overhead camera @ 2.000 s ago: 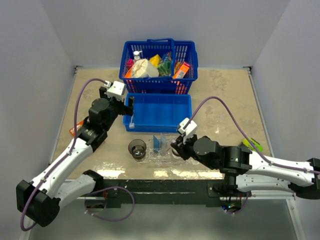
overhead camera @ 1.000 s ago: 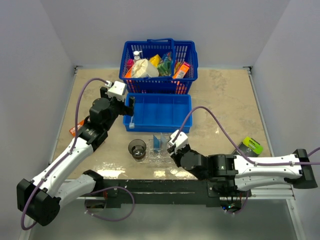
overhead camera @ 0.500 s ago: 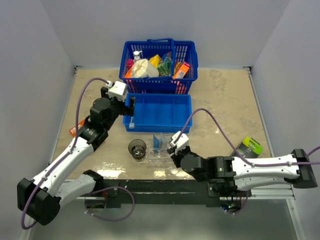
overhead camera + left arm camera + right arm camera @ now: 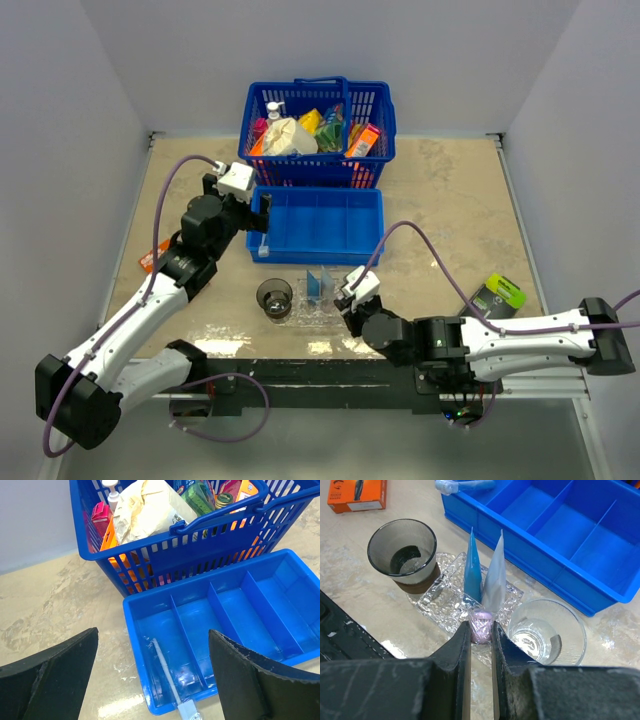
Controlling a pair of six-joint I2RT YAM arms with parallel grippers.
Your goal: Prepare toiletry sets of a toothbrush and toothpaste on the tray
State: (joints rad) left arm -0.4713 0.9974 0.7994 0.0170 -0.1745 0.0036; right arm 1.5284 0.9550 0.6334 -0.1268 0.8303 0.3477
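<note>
My right gripper (image 4: 481, 630) is shut on the pink end of a clear-wrapped toothbrush (image 4: 481, 622), held just above the near edge of the clear bumpy tray (image 4: 445, 602); the gripper also shows in the top view (image 4: 349, 300). Two toothpaste tubes, one blue (image 4: 472, 570) and one pale (image 4: 495, 577), stand upright on the tray. A smoky cup (image 4: 402, 555) sits at its left end, a clear cup (image 4: 547, 630) at its right. My left gripper (image 4: 152, 645) is open above a second toothbrush (image 4: 165, 672) lying in the blue bin's left compartment.
The blue divided bin (image 4: 318, 225) lies behind the tray (image 4: 300, 312), the blue handled basket (image 4: 318, 130) full of goods behind that. An orange box (image 4: 152, 260) lies at the left, a green-topped item (image 4: 503, 292) at the right.
My right arm has drawn back toward the near edge and lowered, its gripper shifting slightly left to the tray's near edge. The left arm has not moved.
</note>
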